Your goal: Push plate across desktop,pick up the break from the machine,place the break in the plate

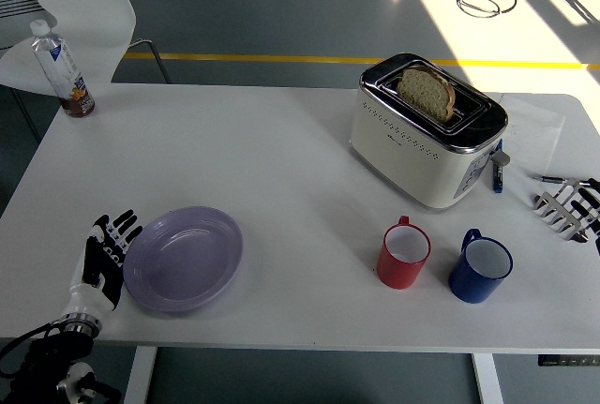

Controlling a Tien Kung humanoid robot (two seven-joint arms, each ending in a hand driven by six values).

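My left hand (105, 259) is at the lower left of the frame, fingers straight and spread, flat against the left rim of the round lilac plastic plate (183, 258). It grips nothing; just edge contact. The plate sits on the white desk (244, 160) near its front edge, immediately right of that hand, and looks slightly tilted, though I can't tell for sure.

My right hand (569, 207) is at the right edge of the frame, mid height, fingers extended and loose, nothing in it. It is to the right of the toaster and well apart from the plate.

A slice of brown-crusted bread (427, 93) stands upright in the slot of the cream and chrome two-slot toaster (427, 132), upper right of centre, far from the plate and from my left hand.

A red ceramic mug (404, 254) and a blue ceramic mug (480, 267) stand side by side in front of the toaster, lower right, not touching. A clear plastic bottle with dark liquid at the bottom (64, 71) is at the upper left on the desk's far edge.
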